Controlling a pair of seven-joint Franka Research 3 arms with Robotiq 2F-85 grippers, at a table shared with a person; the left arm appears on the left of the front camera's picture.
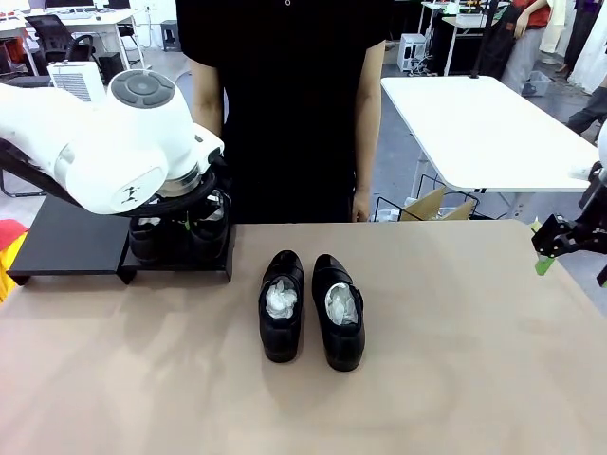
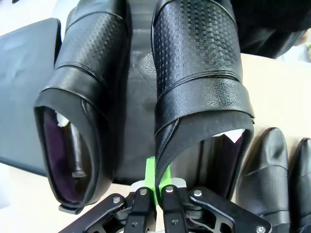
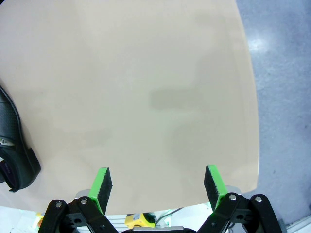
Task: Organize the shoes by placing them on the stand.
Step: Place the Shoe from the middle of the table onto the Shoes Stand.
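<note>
Two black glossy shoes stand side by side on the right panel of the low black stand (image 1: 66, 242), partly hidden behind my left arm. In the left wrist view these are the left shoe (image 2: 80, 102) and the right shoe (image 2: 199, 82) on the stand (image 2: 19, 87). My left gripper (image 2: 151, 177) is shut on the rim of the right shoe's opening, with its green pads pinching the leather. Two more shoes (image 1: 283, 305) (image 1: 338, 311), stuffed with white paper, lie on the table's middle. My right gripper (image 1: 555, 248) hangs open at the table's right edge, over bare table (image 3: 155, 187).
A person in a black top (image 1: 285, 104) stands at the far edge of the tan table (image 1: 455, 360), hands down. The stand's left panel is bare. A shoe's heel (image 3: 12, 145) shows at the left edge of the right wrist view. A white table (image 1: 474, 123) stands behind.
</note>
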